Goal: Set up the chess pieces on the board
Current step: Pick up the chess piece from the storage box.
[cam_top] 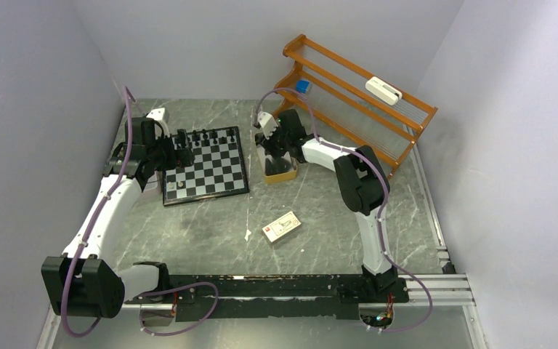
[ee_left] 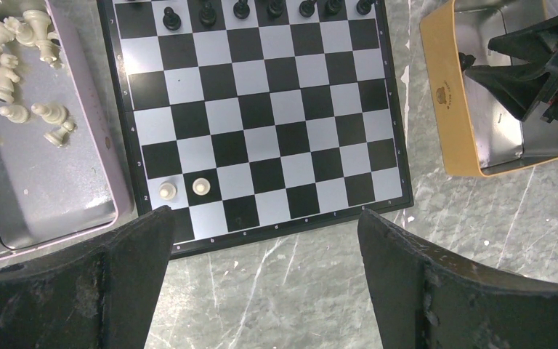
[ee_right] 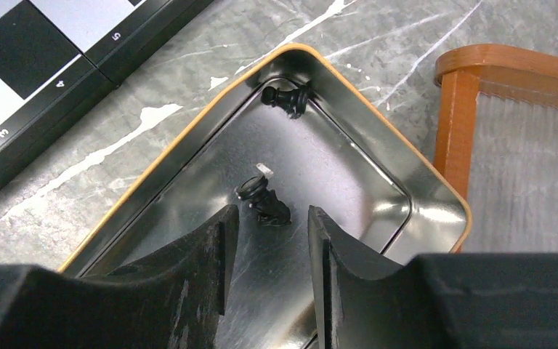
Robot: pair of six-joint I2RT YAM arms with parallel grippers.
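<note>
- Two pale pawns (ee_left: 167,190) stand side by side on the board (ee_left: 261,109), in the second row from its near edge, at the left corner.
- A row of black pieces (ee_left: 275,7) stands along the board's far side.
- The board lies flat on the grey marbled worktop (cam_top: 211,240), towards the far left.
- A grey tin (ee_left: 109,182) sits just beside the board's left edge. It holds loose pale pieces (ee_left: 14,65), some upright and some tipped over.
- My left end effector (ee_left: 265,214) hovers over the board's near edge, fingers spread wide with nothing between them.
- A yellow tin (ee_left: 443,109) sits to the right of the board, with a strip of worktop between them. My right end effector (ee_right: 272,214) reaches down into it.
- On the right wrist camera, two black figures lie on their sides on the tin's shiny floor. The corner piece (ee_right: 287,98) rests against the far wall.
- The near piece (ee_right: 264,202) lies at the mouth of the gap between the right fingers. Those fingers are partly spread, and I see neither pad pressing on it.
- On the board's dark border (ee_right: 87,62) I read the white numerals 3, 4 and 5.
- The emblem on the yellow tin's wall is too small for me to read.
- A small box (cam_top: 281,226) lies on the worktop nearer the arm bases. Its red print is illegible.
- A wooden rack (ee_right: 454,109) stands just beside the yellow tin.
</note>
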